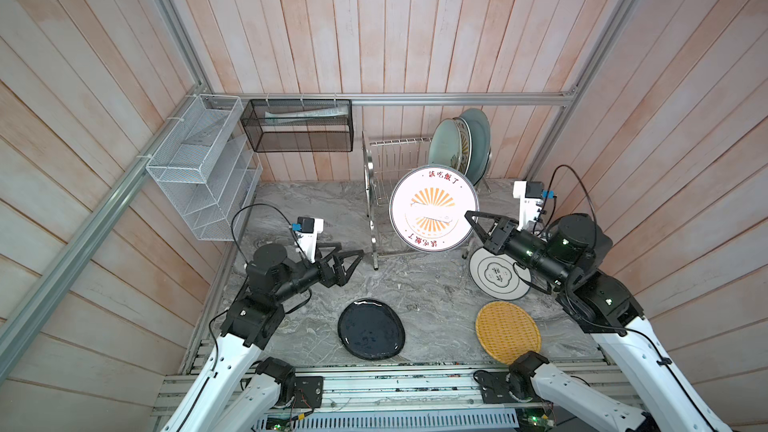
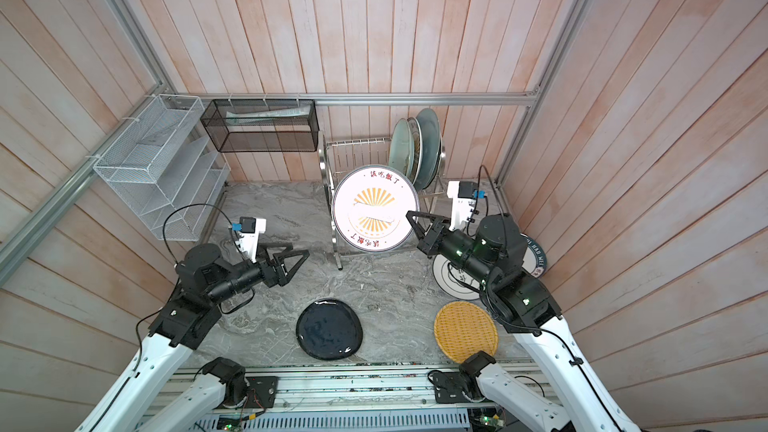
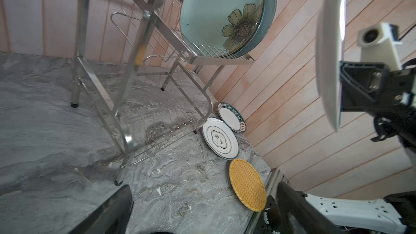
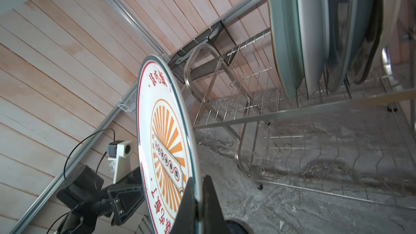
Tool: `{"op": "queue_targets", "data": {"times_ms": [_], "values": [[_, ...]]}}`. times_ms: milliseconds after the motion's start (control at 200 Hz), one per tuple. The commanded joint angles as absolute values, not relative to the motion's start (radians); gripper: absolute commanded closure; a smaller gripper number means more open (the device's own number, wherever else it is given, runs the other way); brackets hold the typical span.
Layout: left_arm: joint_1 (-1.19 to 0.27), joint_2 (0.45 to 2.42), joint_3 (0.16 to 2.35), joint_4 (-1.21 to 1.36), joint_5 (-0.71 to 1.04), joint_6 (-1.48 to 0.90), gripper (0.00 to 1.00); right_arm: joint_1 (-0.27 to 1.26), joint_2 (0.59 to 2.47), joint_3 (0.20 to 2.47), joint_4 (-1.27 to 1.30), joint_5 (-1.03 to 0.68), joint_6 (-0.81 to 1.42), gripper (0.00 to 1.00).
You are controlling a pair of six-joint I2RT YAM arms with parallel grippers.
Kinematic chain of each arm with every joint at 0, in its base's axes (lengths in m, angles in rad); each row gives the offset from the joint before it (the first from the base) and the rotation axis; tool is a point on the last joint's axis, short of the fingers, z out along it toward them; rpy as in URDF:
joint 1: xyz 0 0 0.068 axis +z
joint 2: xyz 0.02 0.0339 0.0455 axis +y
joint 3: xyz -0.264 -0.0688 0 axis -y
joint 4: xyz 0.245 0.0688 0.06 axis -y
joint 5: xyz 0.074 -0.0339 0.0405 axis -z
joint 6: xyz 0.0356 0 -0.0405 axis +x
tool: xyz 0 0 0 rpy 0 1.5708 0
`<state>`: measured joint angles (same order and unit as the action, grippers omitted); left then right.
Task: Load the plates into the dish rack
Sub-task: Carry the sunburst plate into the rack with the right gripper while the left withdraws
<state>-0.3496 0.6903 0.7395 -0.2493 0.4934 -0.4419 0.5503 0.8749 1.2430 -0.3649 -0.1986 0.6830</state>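
Observation:
My right gripper [image 1: 467, 216] is shut on the rim of an orange-sunburst plate [image 1: 432, 207], holding it upright and off the table in front of the dish rack [image 1: 376, 201]. The right wrist view shows the fingers [image 4: 191, 199] pinching that plate [image 4: 166, 145]. Several plates stand in the rack's upper right slots, the pale green flowered plate [image 3: 220, 12] in front. My left gripper [image 1: 351, 249] hangs open and empty, left of the rack. On the table lie a dark navy plate [image 1: 371, 329], a yellow woven plate [image 1: 508, 332] and a white lettered plate [image 1: 496, 278].
A second white lettered plate [image 3: 231, 117] leans at the right wall behind my right arm. A white mesh organiser [image 1: 199, 168] and a black mesh basket [image 1: 299, 126] hang at the back left. Wooden walls close in three sides.

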Motion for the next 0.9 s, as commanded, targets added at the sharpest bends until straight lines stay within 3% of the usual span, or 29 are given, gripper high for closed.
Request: {"op": "queue_targets", "data": {"times_ms": [0, 365, 545, 895], "values": [[-0.347, 0.621, 0.695, -0.353, 0.331, -0.388, 0.0, 0.554, 0.959, 1.407, -0.39, -0.097, 0.607, 1.0], [-0.348, 0.483, 0.661, -0.451, 0.242, -0.371, 0.0, 0.562, 1.331, 1.894, -0.553, 0.256, 0.428, 1.0], [-0.356, 0.447, 0.635, -0.428, 0.225, -0.37, 0.0, 0.654, 1.524, 2.134, -0.661, 0.523, 0.291, 1.0], [-0.346, 0.487, 0.637, -0.422, 0.268, -0.364, 0.0, 0.704, 1.777, 2.394, -0.784, 0.74, 0.156, 1.0]]}}
